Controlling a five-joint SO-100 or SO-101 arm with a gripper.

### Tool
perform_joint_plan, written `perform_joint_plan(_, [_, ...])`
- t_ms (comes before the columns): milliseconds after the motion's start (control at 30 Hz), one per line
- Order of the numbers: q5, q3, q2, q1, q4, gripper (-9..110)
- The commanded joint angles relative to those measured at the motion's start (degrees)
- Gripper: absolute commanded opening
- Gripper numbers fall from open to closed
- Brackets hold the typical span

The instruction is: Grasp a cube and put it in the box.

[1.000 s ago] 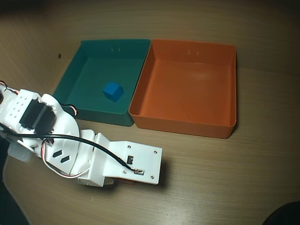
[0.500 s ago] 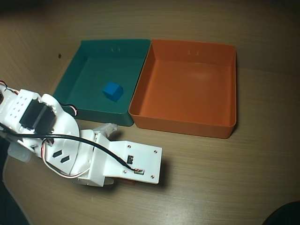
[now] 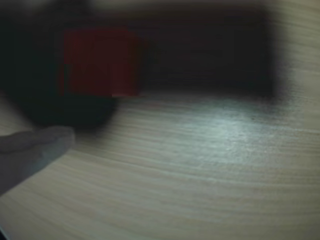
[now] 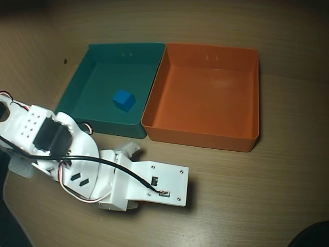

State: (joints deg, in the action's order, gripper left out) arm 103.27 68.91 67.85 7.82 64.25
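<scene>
In the overhead view, the box (image 4: 205, 98) sits right of the teal tray (image 4: 97, 77), touching it; the small cube (image 4: 124, 100) lies in that tray, the arm (image 4: 103, 175) before both on the table (image 4: 257, 195).

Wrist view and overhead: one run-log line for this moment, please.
cube: on table, by jaws, ungrasped | box: empty | blue cube: in teal tray | jaws: open

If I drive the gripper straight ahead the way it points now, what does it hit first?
Most likely the cube: the wrist view shows it dead ahead, dark and blurred, close to the jaws' tip. Depth is unclear. In the overhead view the arm hides it; beyond lies bare table, not the box.
</scene>
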Motion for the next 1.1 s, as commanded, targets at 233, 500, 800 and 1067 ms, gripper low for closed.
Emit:
perform_joint_plan(233, [0.4, -2.7, -3.6, 0.3, -3.2, 51])
perform_joint_plan(500, [0.4, -2.6, -5.1, 0.3, -3.3, 50])
perform_joint_plan(800, [-0.3, -2.4, -5.2, 0.3, -3.7, 47])
perform_joint_plan(1067, [-0.6, -2.2, -5.4, 0.2, -3.1, 20])
